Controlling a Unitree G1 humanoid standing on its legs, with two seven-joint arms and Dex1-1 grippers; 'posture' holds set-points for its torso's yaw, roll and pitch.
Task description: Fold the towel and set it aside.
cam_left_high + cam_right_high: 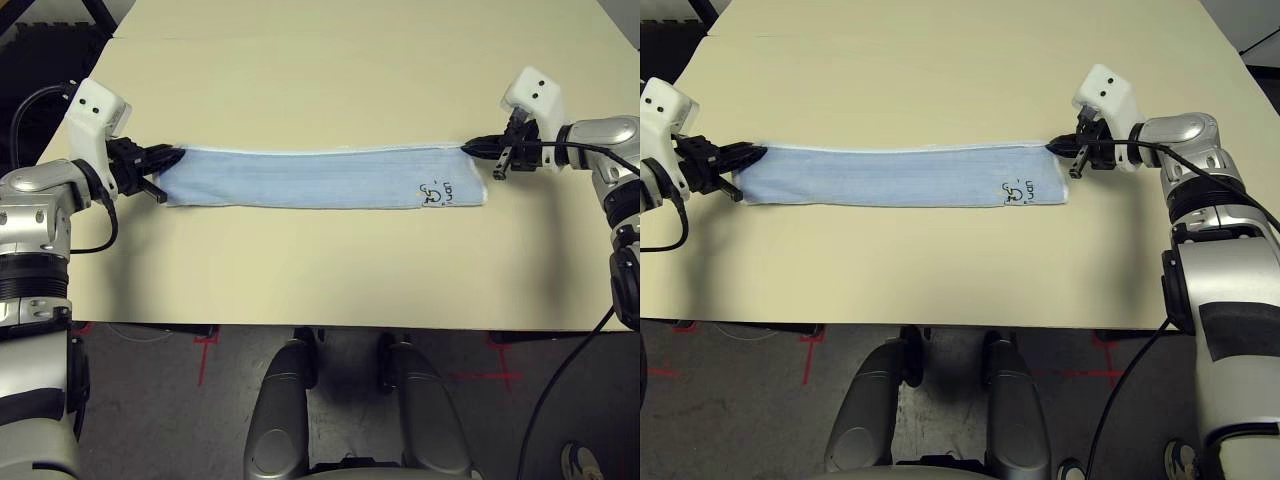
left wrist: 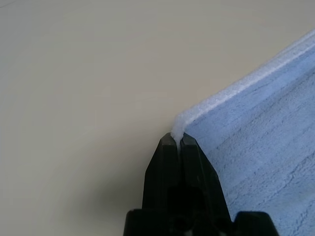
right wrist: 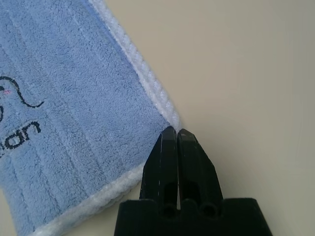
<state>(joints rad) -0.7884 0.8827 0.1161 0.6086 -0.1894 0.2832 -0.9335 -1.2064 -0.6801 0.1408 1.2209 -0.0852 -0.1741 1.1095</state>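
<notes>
Right now the towel [image 1: 320, 178] lies as a long narrow band across the middle of the table [image 1: 320, 280], already doubled lengthwise by the look of it, with bare tabletop on the near side and a broad stretch of it beyond. Its near long edge rests flat; the far long edge carries the white stitched edging, and a small dark embroidered mark [image 1: 437, 192] sits close to the robot's right end.

At each far corner a gripper has hold. The left gripper [image 2: 177, 138] is closed tight, its two black fingers pinching the white edging right at the corner tip. The right gripper [image 3: 177, 132] is closed just as tight at the opposite far corner; its tips meet where the edging turns the corner, so I judge it is gripping the hem, though the pinch is less plain to see there than on the left.

The cloth looks light, soft and limp: terry pile, no stiffness, sagging slightly between the two holds. It should not slip much, since the pile and corded hem give the fingers something to bite. The corners and the stitched edge are the sensible places to take it; a grab in the middle would only bunch it. Carrying one end over to the other would need both layers kept together, or the fold may splay.
</notes>
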